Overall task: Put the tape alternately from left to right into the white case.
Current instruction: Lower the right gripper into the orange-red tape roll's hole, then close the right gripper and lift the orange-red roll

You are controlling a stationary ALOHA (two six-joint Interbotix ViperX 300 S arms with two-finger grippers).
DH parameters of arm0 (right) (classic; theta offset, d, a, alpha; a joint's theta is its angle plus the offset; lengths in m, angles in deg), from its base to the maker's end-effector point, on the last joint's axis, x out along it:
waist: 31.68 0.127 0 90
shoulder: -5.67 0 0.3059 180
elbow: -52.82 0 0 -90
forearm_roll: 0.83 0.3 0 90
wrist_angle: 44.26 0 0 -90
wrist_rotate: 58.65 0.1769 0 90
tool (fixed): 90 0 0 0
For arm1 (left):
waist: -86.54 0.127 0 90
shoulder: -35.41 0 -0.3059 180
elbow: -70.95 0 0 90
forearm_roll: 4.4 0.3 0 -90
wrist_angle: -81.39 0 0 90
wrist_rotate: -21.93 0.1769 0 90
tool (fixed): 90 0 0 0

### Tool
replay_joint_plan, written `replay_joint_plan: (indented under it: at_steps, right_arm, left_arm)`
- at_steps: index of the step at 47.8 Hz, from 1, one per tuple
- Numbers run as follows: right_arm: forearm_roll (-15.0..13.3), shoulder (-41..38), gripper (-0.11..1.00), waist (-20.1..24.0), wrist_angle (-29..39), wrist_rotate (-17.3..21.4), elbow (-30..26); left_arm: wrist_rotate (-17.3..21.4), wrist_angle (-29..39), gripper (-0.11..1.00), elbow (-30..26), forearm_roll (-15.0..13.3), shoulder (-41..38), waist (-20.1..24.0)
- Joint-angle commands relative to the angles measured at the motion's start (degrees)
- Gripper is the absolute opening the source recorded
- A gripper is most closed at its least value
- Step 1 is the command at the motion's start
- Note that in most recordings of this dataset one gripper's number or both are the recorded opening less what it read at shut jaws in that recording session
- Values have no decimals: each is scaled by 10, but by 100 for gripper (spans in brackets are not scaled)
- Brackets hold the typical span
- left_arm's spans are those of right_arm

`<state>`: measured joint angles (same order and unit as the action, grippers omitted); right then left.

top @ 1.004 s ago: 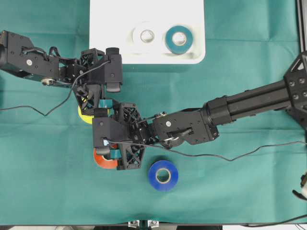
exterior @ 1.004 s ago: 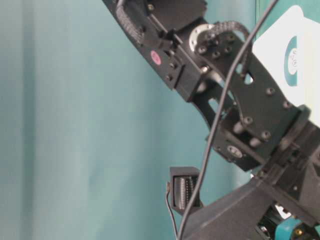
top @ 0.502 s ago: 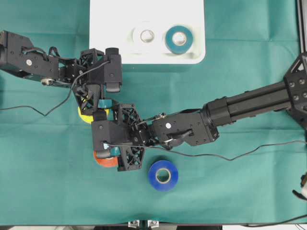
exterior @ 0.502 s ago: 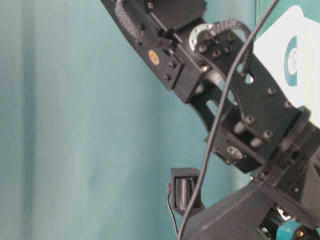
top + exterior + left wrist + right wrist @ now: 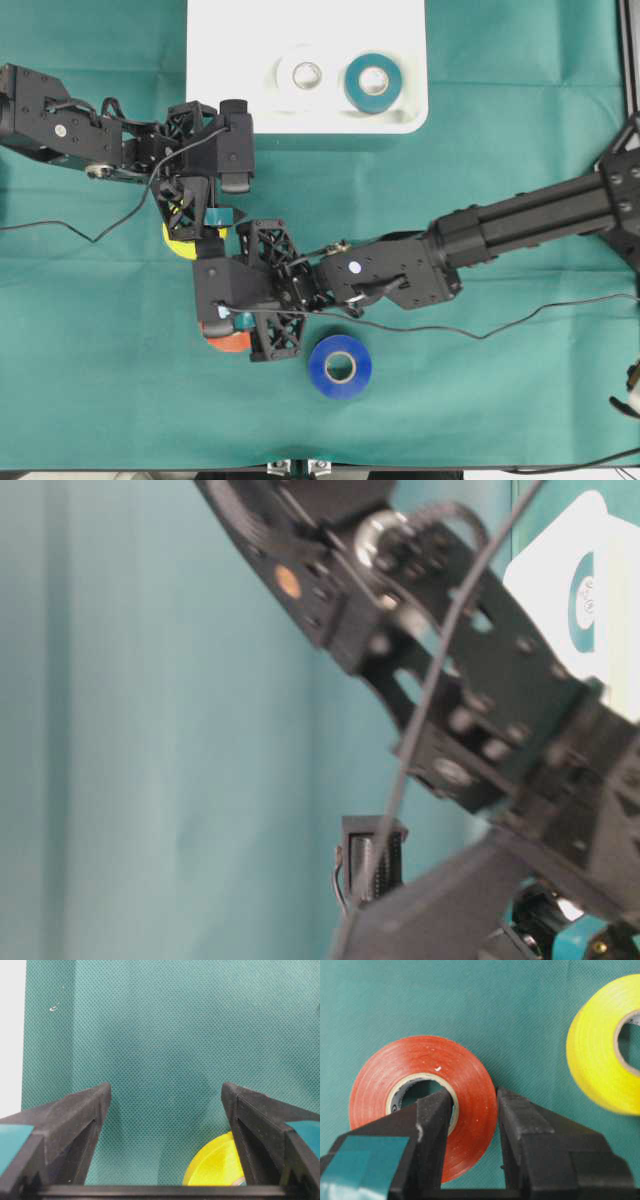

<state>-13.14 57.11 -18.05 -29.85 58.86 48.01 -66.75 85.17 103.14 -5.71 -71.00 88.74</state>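
My right gripper (image 5: pixel 472 1110) is shut on the orange-red tape (image 5: pixel 470 1085), one finger in its pale core and the other against its outer rim. From overhead that gripper (image 5: pixel 226 326) covers most of the roll (image 5: pixel 230 343). The yellow tape (image 5: pixel 177 244) lies just above it, partly under my open left gripper (image 5: pixel 200 222). In the left wrist view the left gripper (image 5: pixel 165 1105) holds nothing, and the yellow roll (image 5: pixel 215 1166) shows beside its right finger. The blue tape (image 5: pixel 340 366) lies on the cloth. The white case (image 5: pixel 230 60) holds the white tape (image 5: pixel 305 73) and the teal tape (image 5: pixel 372 81).
A green cloth (image 5: pixel 500 120) covers the table. A black cable (image 5: pixel 470 328) trails from the right wrist across the cloth and another (image 5: pixel 60 228) runs from the left arm. The two wrists stand close together at centre left. The table-level view is mostly filled by black arm links (image 5: pixel 470 710).
The right gripper's jaws have closed on the orange-red tape, and the right wrist with the roll has shifted slightly down and right. The left arm has not moved.
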Motion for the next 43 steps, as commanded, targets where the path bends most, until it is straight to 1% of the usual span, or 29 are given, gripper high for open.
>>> replay_joint_plan:
  at_steps: [1, 13, 29, 36, 43]
  right_arm:
    - [-2, 47, 28, 4, 1, 1, 2]
    - [-8, 83, 28, 4, 4, 2, 22]
    - [-13, 104, 28, 4, 20, 2, 38]
    - [-13, 124, 28, 4, 37, 3, 62]
    - [-12, 162, 28, 4, 33, 11, 112]
  left_arm:
    - [-1, -4, 81, -4, 0, 18, 1]
    - [-1, -4, 81, -4, -1, 18, 1]
    - [-1, -4, 81, -4, -1, 18, 1]
    - [-2, -4, 81, -4, -1, 18, 1]
    - [-2, -4, 81, -4, 0, 18, 1]
